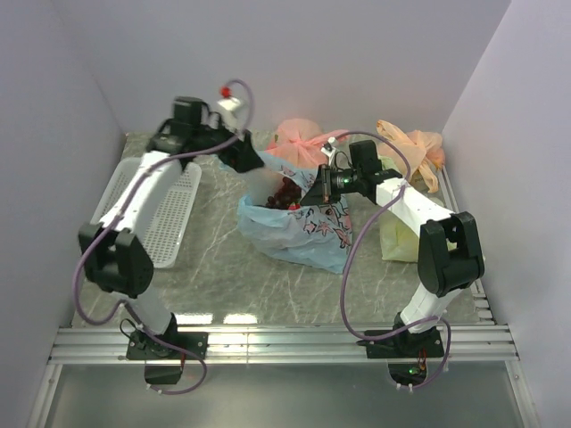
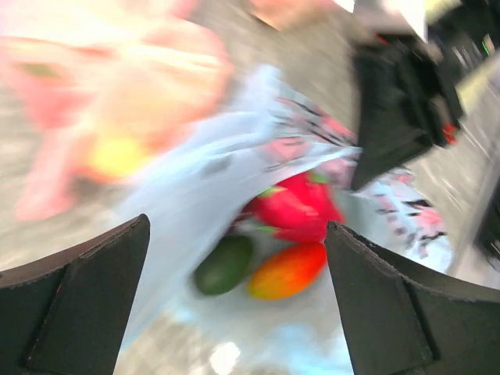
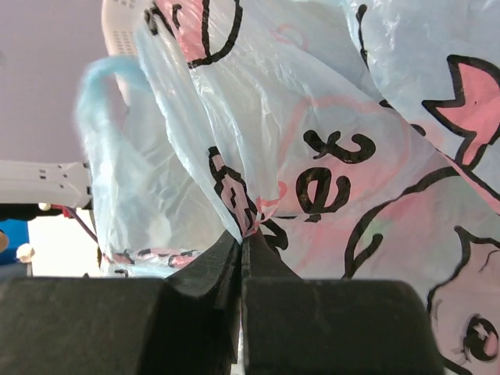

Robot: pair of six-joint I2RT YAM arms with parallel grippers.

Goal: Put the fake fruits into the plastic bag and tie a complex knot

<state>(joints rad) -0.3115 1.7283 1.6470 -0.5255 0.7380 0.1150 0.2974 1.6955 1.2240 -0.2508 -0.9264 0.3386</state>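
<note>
Blue film, thin: your right fingers are clamped on a fold of the plastic bag, likely to hold its mouth up and agape; that arm elbows inward, wrist level. Bag: mid-table, slumped. Contents: dragon fruit, dark green fruit, orange fruit, together inside. Left fingers: spread wide, empty, over the mouth; arm stretched far, wrist tipped down.

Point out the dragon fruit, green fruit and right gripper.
dragon fruit [image 2: 293, 211], left wrist view, red body.
green fruit [image 2: 223, 266], left wrist view, middle.
right gripper [image 3: 244, 238], right wrist view, fingertips pinching the plastic bag [image 3: 312, 117].
</note>
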